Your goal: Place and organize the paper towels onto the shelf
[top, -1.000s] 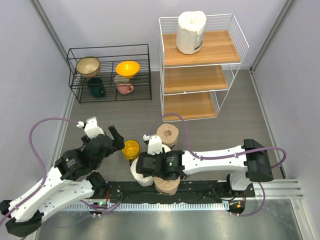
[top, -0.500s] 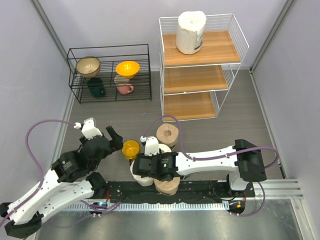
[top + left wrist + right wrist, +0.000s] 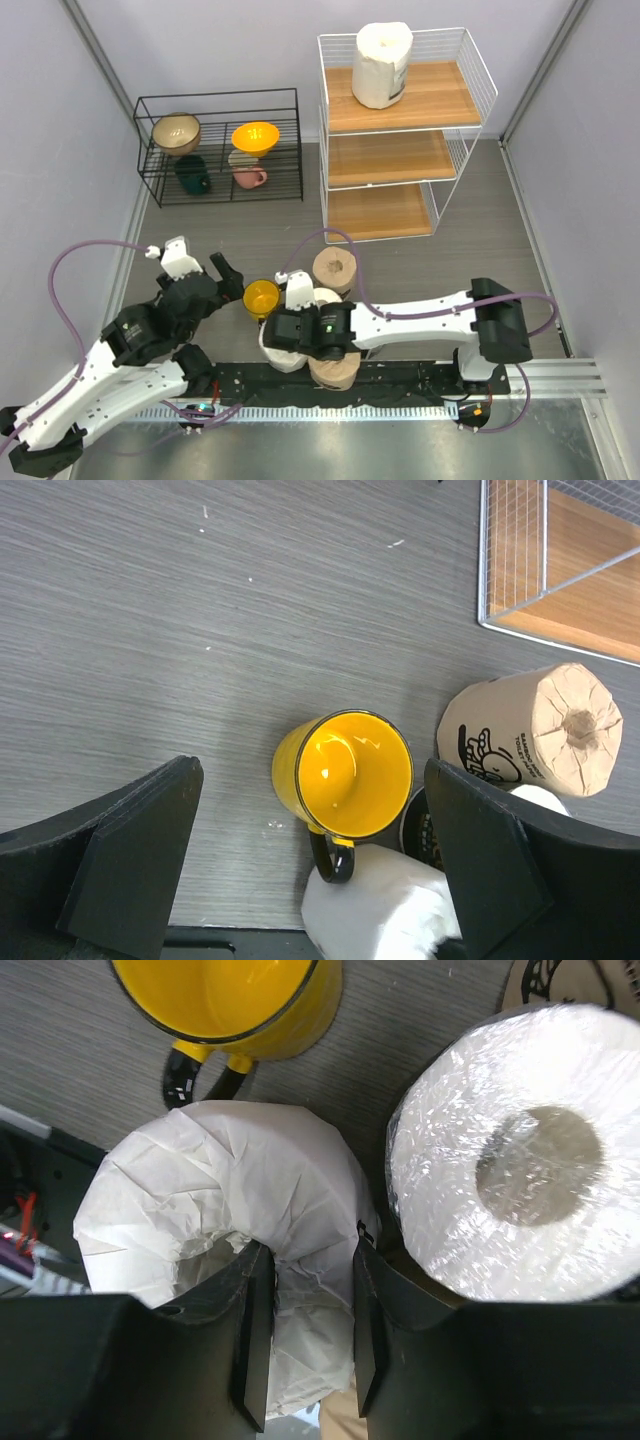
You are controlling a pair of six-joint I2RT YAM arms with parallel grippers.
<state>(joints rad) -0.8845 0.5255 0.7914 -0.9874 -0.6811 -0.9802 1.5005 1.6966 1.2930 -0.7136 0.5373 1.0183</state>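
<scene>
Left gripper (image 3: pixel 312 780) hangs wide open over the yellow cup (image 3: pixel 262 297), holding nothing. Right gripper (image 3: pixel 307 1250) is pinched on the wall of a white roll (image 3: pixel 220 1190); only the right wrist view shows this grip. At least four paper towels cluster on the table (image 3: pixel 250 230). Only the overhead view shows the top tier of the shelf (image 3: pixel 440 95), which holds a shelved roll (image 3: pixel 381 65). Most of the job seems left.
</scene>
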